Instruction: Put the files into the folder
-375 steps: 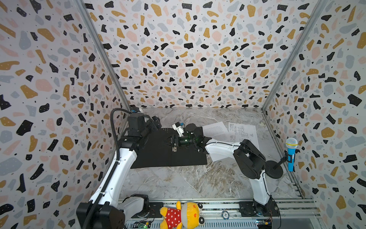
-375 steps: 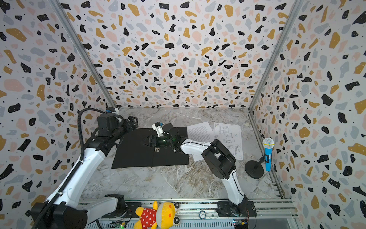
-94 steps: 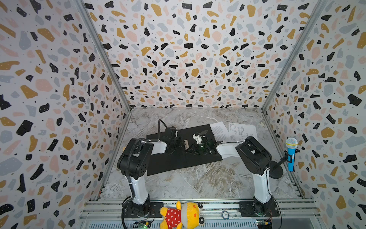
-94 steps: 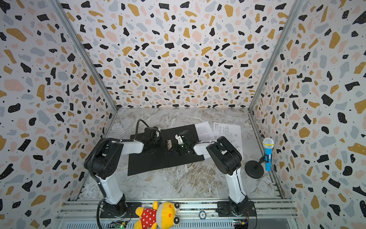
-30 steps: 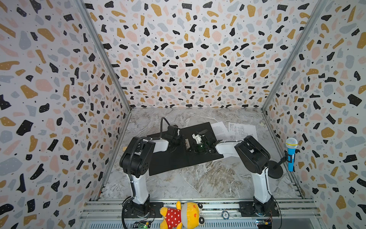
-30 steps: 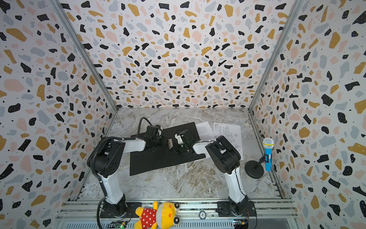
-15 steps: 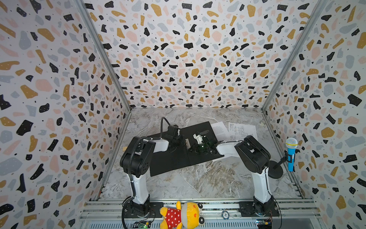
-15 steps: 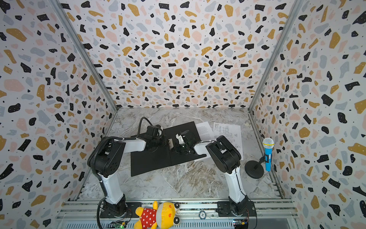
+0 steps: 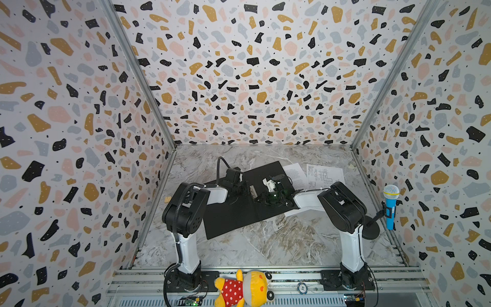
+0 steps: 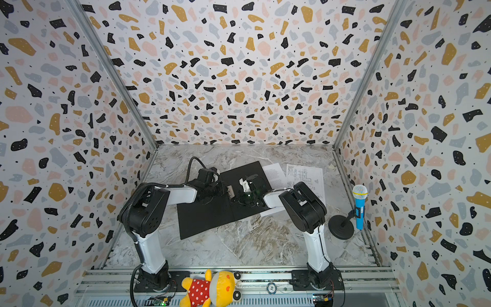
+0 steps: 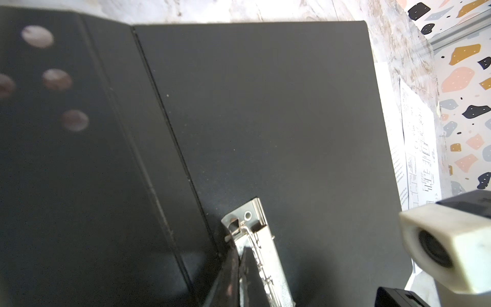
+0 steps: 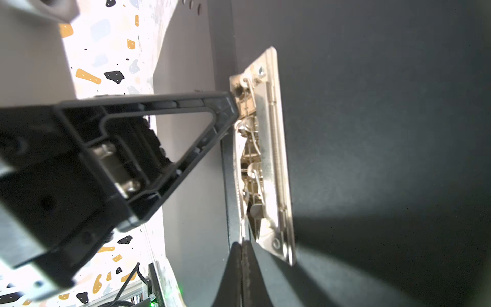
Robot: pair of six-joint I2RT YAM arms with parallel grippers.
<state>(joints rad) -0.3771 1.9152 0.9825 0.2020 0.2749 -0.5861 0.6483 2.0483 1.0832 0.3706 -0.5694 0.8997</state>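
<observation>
The left gripper (image 11: pixel 240 252) has its jaws pressed together, and its tip rests against one end of the metal clip (image 9: pixel 252 190). The clip sits beside the spine of the folder (image 9: pixel 231 215), which lies open on the table (image 9: pixel 279 239), black inside up, with nothing in it. The right gripper (image 12: pixel 241 248), its jaws closed on the thin metal lever, meets the clip's other end. The text sheet (image 9: pixel 295 174) and the drawing sheet (image 9: pixel 324 174) lie just right of the folder, so opening looks done, and raising the clip and loading both sheets is left.
</observation>
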